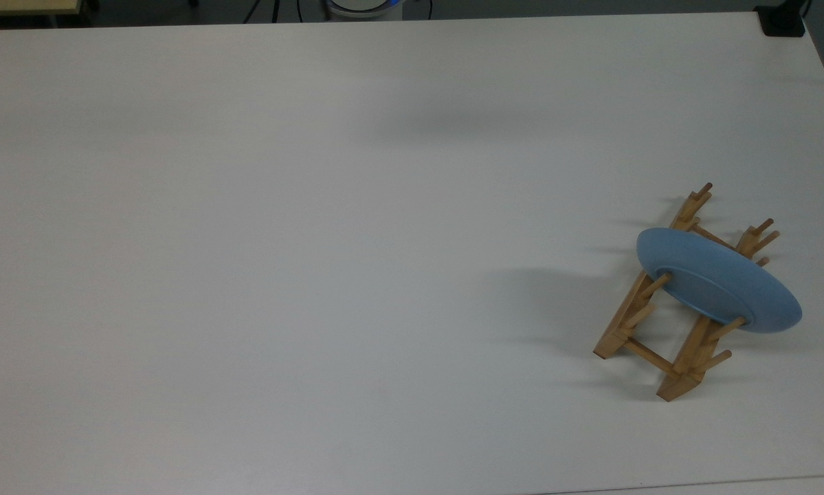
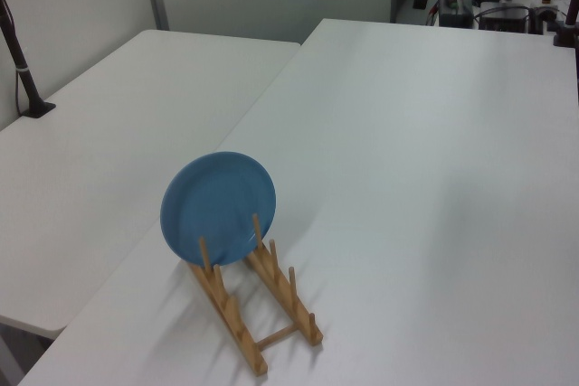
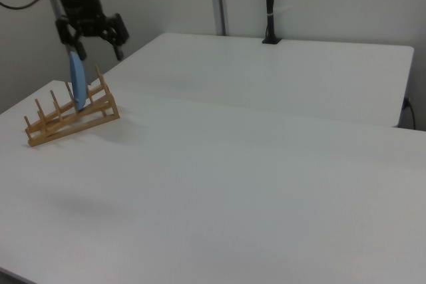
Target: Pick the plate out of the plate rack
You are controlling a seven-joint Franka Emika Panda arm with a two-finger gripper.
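A light-blue plate (image 1: 717, 282) stands on edge in a small light-wood plate rack (image 1: 625, 330) at the top view's right, leaning between the pegs. The left view has the plate (image 2: 217, 205) face-on at the rack's (image 2: 244, 332) far end. In the right view the plate (image 3: 78, 78) is a thin blue sliver in the rack (image 3: 66, 121). There my gripper (image 3: 94, 46) hangs at the upper left, open, nothing between its black fingers (image 3: 120, 46). It is well above the plate's top edge; how far it stands from the plate I cannot tell.
The rack rests on a wide white table (image 1: 315, 240). A second white table (image 2: 90, 133) adjoins it beyond the rack. A black post (image 3: 268, 4) stands clamped at that table's far edge. A black block (image 1: 783, 20) sits at the top view's upper right corner.
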